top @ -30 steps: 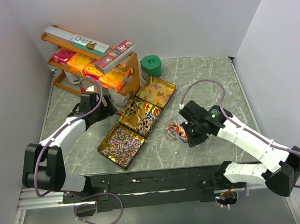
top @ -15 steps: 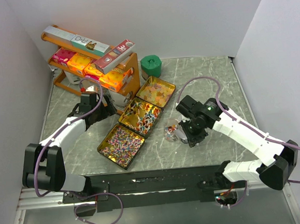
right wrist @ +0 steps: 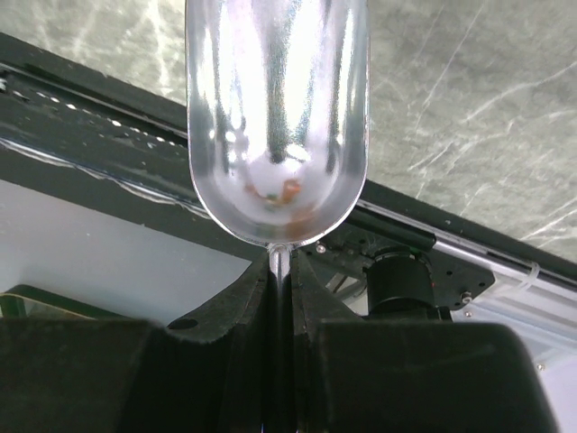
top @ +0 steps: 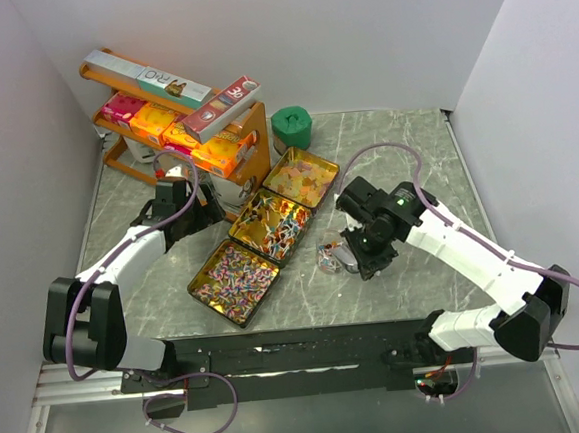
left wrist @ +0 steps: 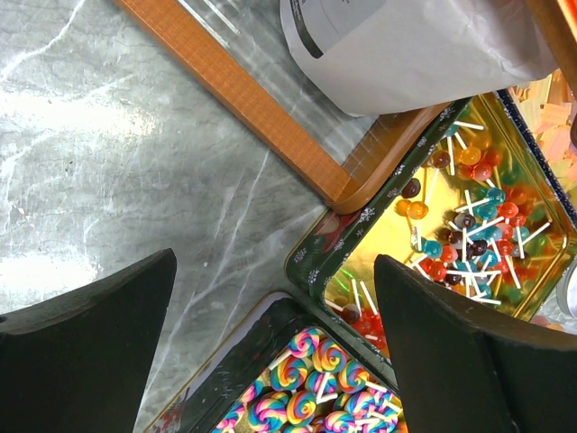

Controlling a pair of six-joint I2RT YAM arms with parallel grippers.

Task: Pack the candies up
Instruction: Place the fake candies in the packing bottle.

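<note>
Three open tins lie in a diagonal row: pink-purple-white swirl candies (top: 232, 271) (left wrist: 315, 388), red-blue-yellow candies (top: 273, 228) (left wrist: 473, 212), and orange-yellow candies (top: 302, 178). My right gripper (top: 358, 254) (right wrist: 281, 266) is shut on the thin handle of a shiny metal scoop (top: 331, 257) (right wrist: 277, 117), just right of the middle tin. A few coloured bits show at the scoop's bowl. My left gripper (top: 183, 203) (left wrist: 275, 262) hangs open and empty over the corner where the two nearer tins meet.
An orange rack (top: 177, 120) (left wrist: 243, 99) with cardboard boxes stands at the back left, with a white bag (top: 232, 186) (left wrist: 406, 45) under it. A green lidded pot (top: 291, 128) sits behind the far tin. The black rail (right wrist: 108, 126) runs along the table's near edge.
My right arm has risen a little, lifting the scoop with it. The left arm has not moved.
</note>
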